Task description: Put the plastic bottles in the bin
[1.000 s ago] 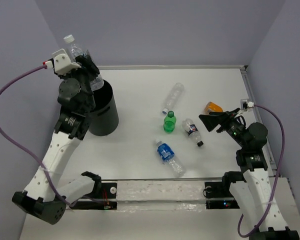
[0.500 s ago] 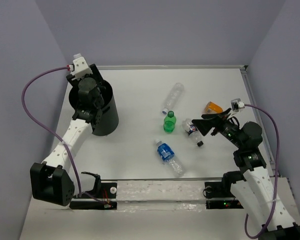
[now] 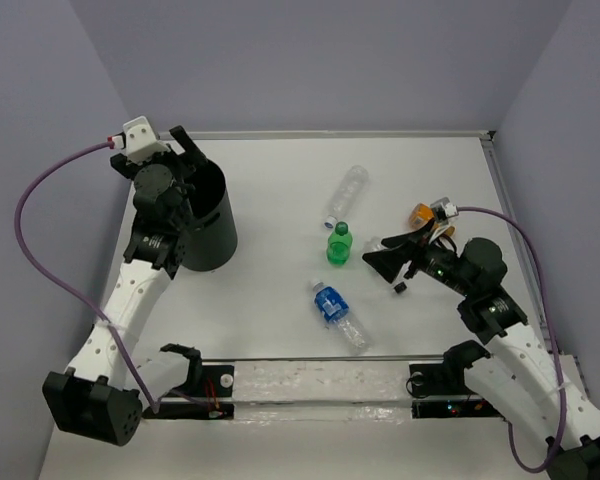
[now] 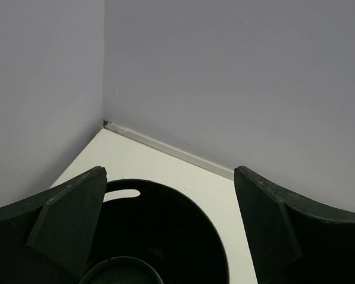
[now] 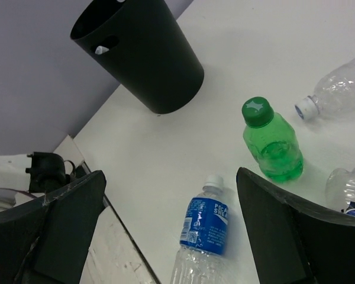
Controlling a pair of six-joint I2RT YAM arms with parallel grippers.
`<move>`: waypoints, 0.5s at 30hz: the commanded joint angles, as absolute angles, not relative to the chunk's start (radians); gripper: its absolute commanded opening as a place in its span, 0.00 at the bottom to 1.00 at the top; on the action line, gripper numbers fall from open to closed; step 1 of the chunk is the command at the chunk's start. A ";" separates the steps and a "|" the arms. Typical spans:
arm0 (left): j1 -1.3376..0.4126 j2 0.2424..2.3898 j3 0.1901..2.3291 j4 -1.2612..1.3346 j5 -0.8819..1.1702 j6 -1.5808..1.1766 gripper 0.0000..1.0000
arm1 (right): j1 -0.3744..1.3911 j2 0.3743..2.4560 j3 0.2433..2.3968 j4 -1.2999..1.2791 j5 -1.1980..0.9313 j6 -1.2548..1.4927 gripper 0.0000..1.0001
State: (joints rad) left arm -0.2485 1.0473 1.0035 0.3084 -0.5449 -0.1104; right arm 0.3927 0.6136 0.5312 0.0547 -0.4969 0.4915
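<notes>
Five bottles are in view, one clear bottle (image 3: 349, 190), one green bottle (image 3: 339, 247), one blue-labelled bottle (image 3: 332, 303), one orange bottle (image 3: 425, 213), one half-hidden bottle (image 5: 346, 186), plus one black bin (image 3: 210, 240).

Both tools spread wide, gripping nothing.
The left arm (image 3: 130, 290) stretches forward along the left side, and the left tool (image 3: 188, 146) points roughly level with its fingers well apart. The right arm (image 3: 500, 340) bends inward, and the right tool (image 3: 385, 260) is aimed low toward the middle, jaws parted.
</notes>
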 commanded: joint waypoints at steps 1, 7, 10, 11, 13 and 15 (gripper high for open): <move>-0.249 0.927 1.075 0.174 -0.362 -0.232 0.99 | 0.498 0.637 0.618 -0.030 -0.422 0.413 0.96; -0.250 0.718 1.020 -0.053 -0.143 -0.301 0.99 | 0.789 0.744 0.657 -0.182 -0.241 0.387 0.97; -0.250 0.645 0.974 -0.124 -0.063 -0.302 0.99 | 0.908 0.797 0.663 -0.228 -0.092 0.405 0.98; -0.250 0.597 0.970 -0.187 -0.049 -0.298 0.99 | 0.979 0.852 0.672 -0.244 -0.053 0.410 0.98; -0.250 0.549 0.971 -0.251 -0.019 -0.285 0.99 | 1.046 0.920 0.707 -0.284 0.073 0.416 1.00; -0.250 0.480 0.969 -0.323 -0.005 -0.284 0.99 | 1.117 1.041 0.742 -0.313 0.193 0.417 1.00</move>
State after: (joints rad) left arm -0.2485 0.5503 0.9798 -0.1638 -0.1093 -0.2829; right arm 1.0248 0.9165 0.6518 -0.2268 -0.0761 0.4183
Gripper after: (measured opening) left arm 0.989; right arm 0.994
